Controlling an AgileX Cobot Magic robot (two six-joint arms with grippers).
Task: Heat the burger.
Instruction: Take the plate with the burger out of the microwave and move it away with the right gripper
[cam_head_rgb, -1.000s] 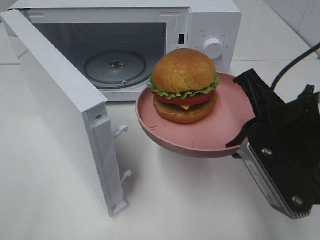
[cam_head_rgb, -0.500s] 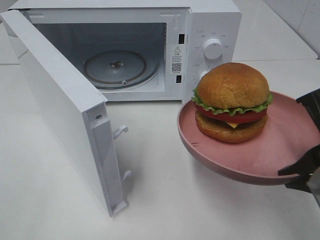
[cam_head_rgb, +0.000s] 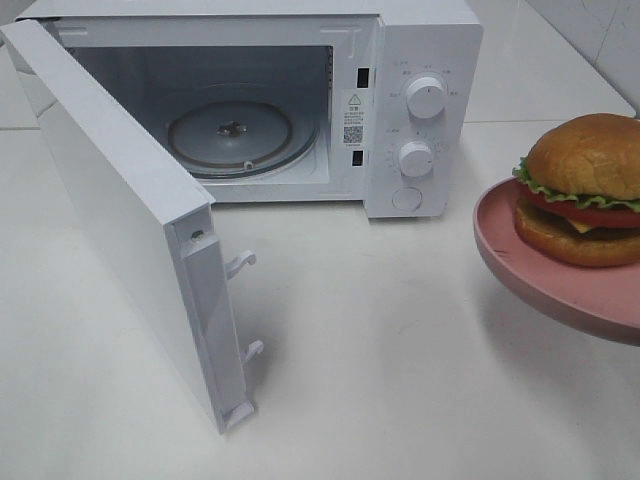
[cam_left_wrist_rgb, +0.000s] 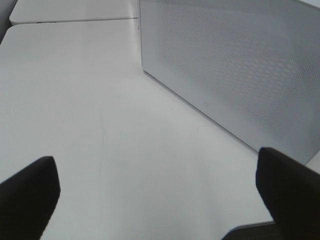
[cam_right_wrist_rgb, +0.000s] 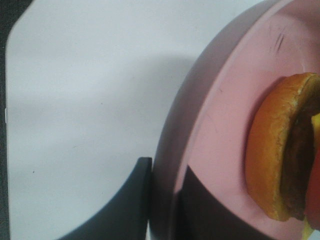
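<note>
The burger (cam_head_rgb: 585, 190), with a golden bun, green lettuce and red tomato, sits on a round pink plate (cam_head_rgb: 530, 270) held above the table at the right edge of the exterior view. In the right wrist view my right gripper (cam_right_wrist_rgb: 165, 170) is shut on the plate's rim (cam_right_wrist_rgb: 220, 115), one dark finger under it and one on top, with the burger (cam_right_wrist_rgb: 270, 155) just beyond. The right arm itself is outside the exterior view. My left gripper (cam_left_wrist_rgb: 156, 160) stands open over bare table, facing the outside of the microwave door (cam_left_wrist_rgb: 240, 65).
The white microwave (cam_head_rgb: 420, 60) stands at the back with its door (cam_head_rgb: 110, 210) swung wide open toward the front left. Its glass turntable (cam_head_rgb: 230, 135) lies bare inside. Two knobs are on its right panel. White tabletop (cam_head_rgb: 380, 350) spreads in front.
The plate with the burger has travelled right, from in front of the microwave's opening to the right edge of the view. The right arm has left the exterior view.
</note>
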